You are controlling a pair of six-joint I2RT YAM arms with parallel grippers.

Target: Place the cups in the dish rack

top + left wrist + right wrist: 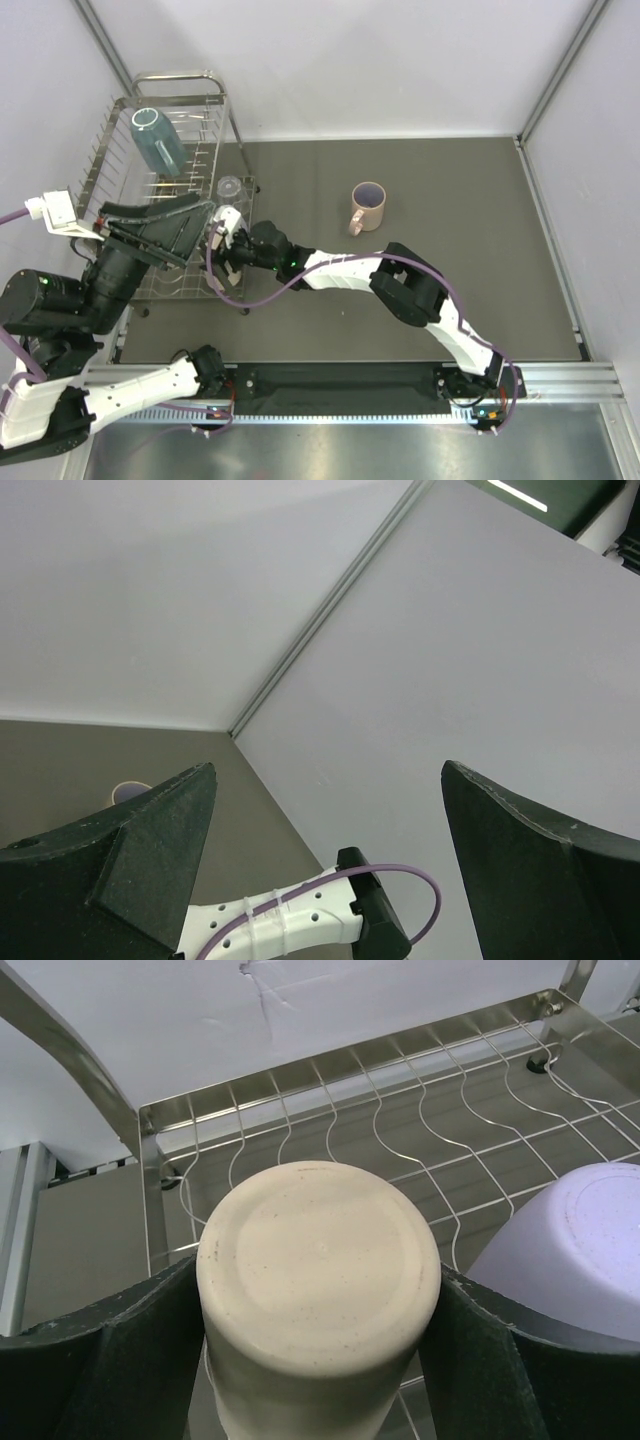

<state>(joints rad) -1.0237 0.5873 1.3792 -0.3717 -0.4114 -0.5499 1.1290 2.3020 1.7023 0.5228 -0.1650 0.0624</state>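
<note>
My left arm [60, 300] is raised over the tabletop's left edge, left gripper [328, 770] with jaws wide apart, nothing between. My right arm [400, 285] stretches from the near edge toward the left side, right gripper [318, 1278] opening around the beige cup [318, 1225].

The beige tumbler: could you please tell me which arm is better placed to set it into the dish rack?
Right. The right end effector is opening around the upside-down beige tumbler over the dish rack wires, beside the lavender tumbler. The left end effector is open, empty and faces the wall.
</note>
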